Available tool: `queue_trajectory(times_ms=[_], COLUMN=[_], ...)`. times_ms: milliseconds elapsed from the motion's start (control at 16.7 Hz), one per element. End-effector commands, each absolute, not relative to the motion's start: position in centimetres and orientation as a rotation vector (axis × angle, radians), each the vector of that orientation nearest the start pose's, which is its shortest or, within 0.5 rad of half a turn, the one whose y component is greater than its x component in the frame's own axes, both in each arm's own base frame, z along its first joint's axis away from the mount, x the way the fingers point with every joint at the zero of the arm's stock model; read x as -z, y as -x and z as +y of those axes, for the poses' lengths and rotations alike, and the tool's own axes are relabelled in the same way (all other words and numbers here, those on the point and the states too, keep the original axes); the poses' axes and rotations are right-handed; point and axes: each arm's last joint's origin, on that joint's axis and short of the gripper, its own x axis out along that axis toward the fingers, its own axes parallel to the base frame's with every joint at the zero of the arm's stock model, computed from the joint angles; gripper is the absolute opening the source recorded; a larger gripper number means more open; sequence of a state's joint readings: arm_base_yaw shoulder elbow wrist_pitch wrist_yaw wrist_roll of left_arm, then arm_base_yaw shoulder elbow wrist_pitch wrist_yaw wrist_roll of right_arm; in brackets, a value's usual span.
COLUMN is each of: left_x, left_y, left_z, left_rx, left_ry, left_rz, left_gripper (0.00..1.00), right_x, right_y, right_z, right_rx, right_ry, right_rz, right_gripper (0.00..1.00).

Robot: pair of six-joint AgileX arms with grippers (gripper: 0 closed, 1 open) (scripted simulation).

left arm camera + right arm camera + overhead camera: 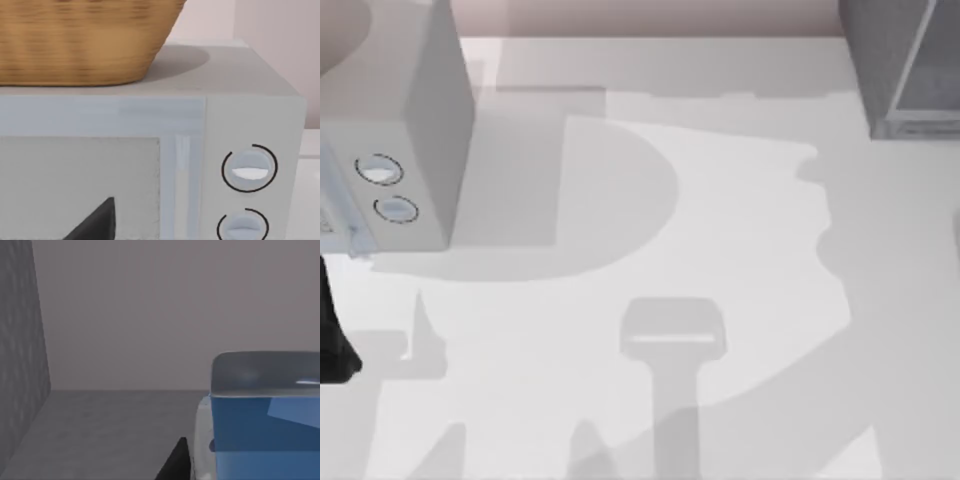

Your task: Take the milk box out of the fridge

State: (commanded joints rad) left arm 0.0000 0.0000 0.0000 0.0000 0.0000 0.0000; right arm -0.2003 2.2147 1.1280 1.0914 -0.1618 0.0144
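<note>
The fridge [905, 60] is the dark grey cabinet with a light frame at the table's back right corner. In the right wrist view I look into its dark grey inside, with a side wall [20, 340] and the floor [110, 430]. The milk box [265, 435] is bright blue with a lighter blue patch and a grey top, and it sits inside the fridge close to the camera. A dark tip of my right gripper [177, 462] shows just beside the box; whether it touches the box is unclear. My left gripper [95, 222] is in front of the microwave's door.
A light grey microwave [410, 130] with two round dials [249, 168] stands at the back left, with a woven basket [85, 40] on top. My left arm [332, 340] is at the table's left edge. Shadows cross the white table [740, 250].
</note>
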Motion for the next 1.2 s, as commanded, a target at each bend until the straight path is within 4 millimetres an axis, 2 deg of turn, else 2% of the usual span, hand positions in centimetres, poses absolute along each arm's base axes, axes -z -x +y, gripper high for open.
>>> queue_trajectory(times_ms=[240,360,480,720,900,1200], left_x=[-16.0,-16.0,-16.0,-16.0,-16.0,-16.0], left_y=[-10.6,-10.6,-10.6,-10.6,-10.6,-10.6], left_z=[-0.1,-0.1,-0.1,-0.1,-0.1,-0.1], left_rx=[0.000,0.000,0.000,0.000,0.000,0.000], left_ry=[0.000,0.000,0.000,0.000,0.000,0.000], left_rz=[0.000,0.000,0.000,0.000,0.000,0.000], left_gripper=[1.00,1.00,1.00,1.00,1.00,1.00], right_x=[-12.1,-12.8,-12.8,-11.2,-11.9,-11.9], right_y=[-44.2,-43.4,-41.8,-36.8,-34.5,-34.4], right_z=[-8.0,-8.1,-7.9,-7.7,-7.9,-7.8], right_rx=[0.013,0.010,-0.004,0.004,0.015,0.008], right_ry=[-0.002,0.004,0.005,-0.008,-0.004,-0.006], right_rz=[-0.004,-0.029,-0.029,0.038,0.008,0.004], right_gripper=[0.00,0.00,0.00,0.00,0.00,0.00])
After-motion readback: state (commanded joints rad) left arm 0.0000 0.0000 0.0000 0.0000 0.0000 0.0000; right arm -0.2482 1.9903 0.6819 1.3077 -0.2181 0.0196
